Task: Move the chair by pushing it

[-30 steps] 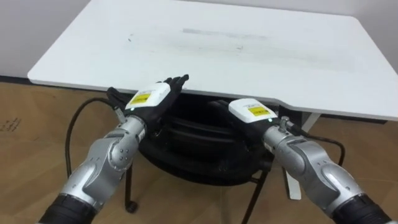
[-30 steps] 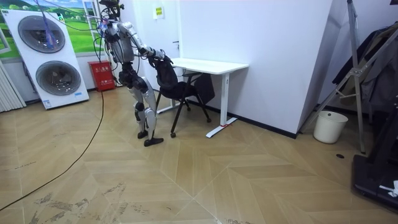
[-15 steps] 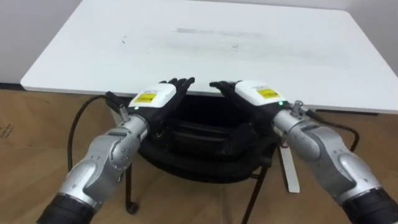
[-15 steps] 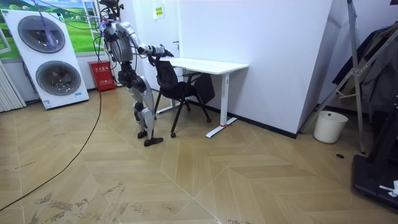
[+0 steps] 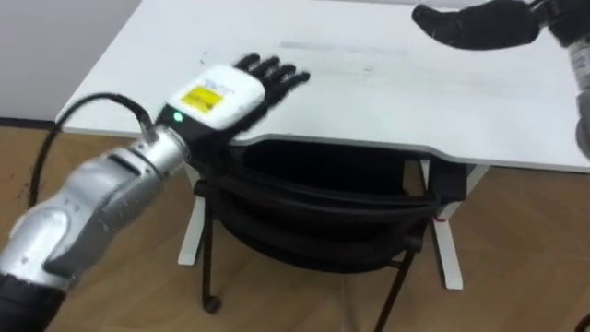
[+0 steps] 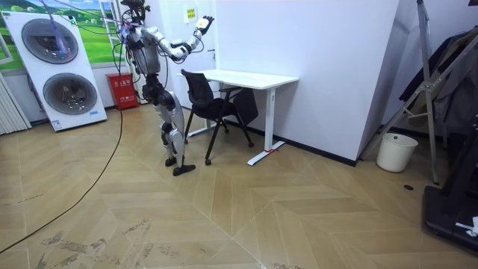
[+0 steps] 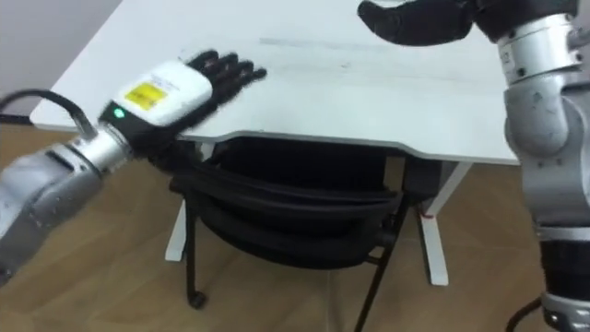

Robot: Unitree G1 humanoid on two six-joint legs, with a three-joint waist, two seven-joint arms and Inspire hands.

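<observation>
A black chair (image 5: 313, 198) stands with its seat tucked under the white table (image 5: 415, 101), its backrest top just in front of the table's near edge. My left hand (image 5: 230, 92) hovers above that edge with straight fingers, clear of the chair. Higher up over the table's far right, my right hand (image 5: 479, 23) is also off the chair and holds nothing, its fingers loosely extended. In the room view I stand behind the chair (image 6: 205, 101) with both arms lifted, one hand (image 6: 202, 22) well above the table (image 6: 254, 77).
Stacked washing machines (image 6: 56, 67) and a red box (image 6: 125, 90) stand behind me by the wall. A white bin (image 6: 393, 152) and a dark rack (image 6: 441, 75) are far off at the room view's right. Open wooden floor lies around the chair.
Both hands have left the chair's backrest and risen, the right one highest. The chair stays under the table.
</observation>
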